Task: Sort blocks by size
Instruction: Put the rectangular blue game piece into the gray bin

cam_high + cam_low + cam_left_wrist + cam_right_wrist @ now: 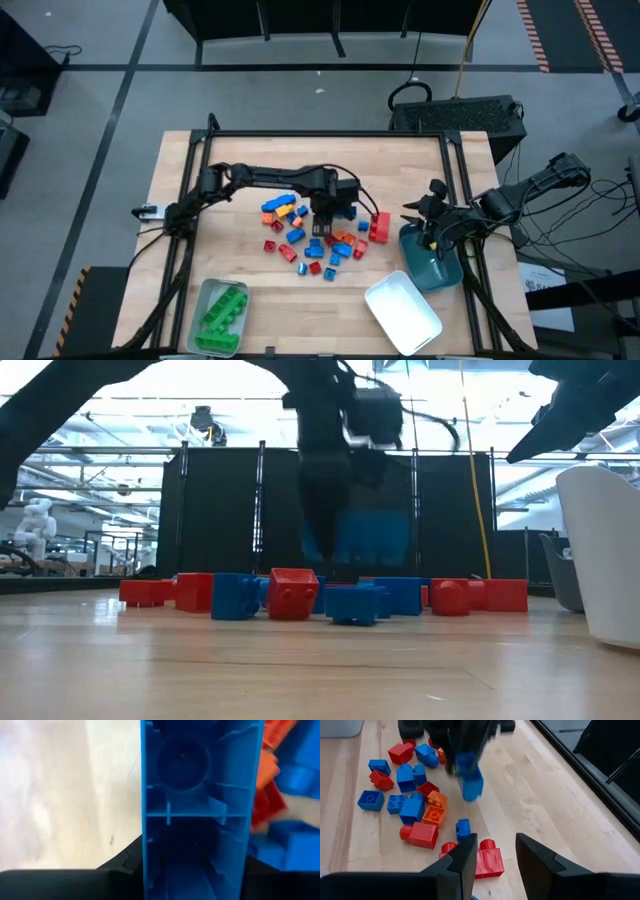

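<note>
Blocks (318, 240) in blue, red and orange lie heaped mid-worktop (250, 160). One long blue block (469, 777) hangs off the wood, clamped in the left pincer (321, 226). Green blocks (222, 312) fill the grey tray (203, 298). The right pincer (492, 854), fingers apart and holding nothing, hovers over the teal tray (430, 272).

The table (240, 160) was pale, matt wood with visible grain; the blocks (415, 810) were smooth, glossy plastic (ribbed inside), as the white tray (403, 312) looked too.
</note>
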Robot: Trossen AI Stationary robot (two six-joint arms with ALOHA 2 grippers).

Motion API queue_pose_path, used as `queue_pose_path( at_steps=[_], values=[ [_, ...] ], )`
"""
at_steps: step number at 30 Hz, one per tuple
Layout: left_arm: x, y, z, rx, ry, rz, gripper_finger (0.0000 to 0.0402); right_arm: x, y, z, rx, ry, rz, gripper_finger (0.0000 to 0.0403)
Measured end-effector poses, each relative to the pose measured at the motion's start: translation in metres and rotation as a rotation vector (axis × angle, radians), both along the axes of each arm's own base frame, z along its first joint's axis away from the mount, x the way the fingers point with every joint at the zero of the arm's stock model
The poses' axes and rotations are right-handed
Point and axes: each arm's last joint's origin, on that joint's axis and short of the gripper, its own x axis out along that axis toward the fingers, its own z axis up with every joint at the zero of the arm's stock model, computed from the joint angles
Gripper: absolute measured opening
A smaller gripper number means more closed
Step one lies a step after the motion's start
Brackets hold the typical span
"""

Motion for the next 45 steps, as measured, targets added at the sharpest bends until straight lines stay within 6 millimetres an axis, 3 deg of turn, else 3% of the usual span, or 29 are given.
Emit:
queue_pose_path(
  at_steps=[5,10,17,23,31,38,45],
  values=[
    [-0.022,-0.016,0.049,-0.009,-0.027,0.049,0.0139,0.000,0.000,0.000,0.016,-0.009,-0.011,0.0119],
    [-0.057,-0.056,0.103,-0.018,-0.102,0.083,0.0139,0.000,0.000,0.000,0.017,-0.011,-0.011,0.0119],
    [-0.130,-0.133,0.127,0.031,-0.071,0.244,0.0139,0.000,0.000,0.000,0.016,-0.012,-0.012,0.0119],
    [-0.183,-0.188,0.124,0.035,-0.102,0.434,0.0139,0.000,0.000,0.000,0.009,-0.012,-0.011,0.0119],
    [-0.236,-0.240,0.096,0.066,-0.035,0.614,0.0139,0.002,0.001,0.002,0.025,-0.036,-0.014,0.0119],
    [-0.270,-0.265,0.069,0.070,-0.036,0.771,0.0139,0.002,0.001,0.002,0.052,-0.047,-0.033,0.0118],
    [-0.287,-0.266,0.046,0.103,0.104,0.943,0.0139,0.002,0.001,0.002,0.086,-0.060,-0.057,0.0118]
  ],
)
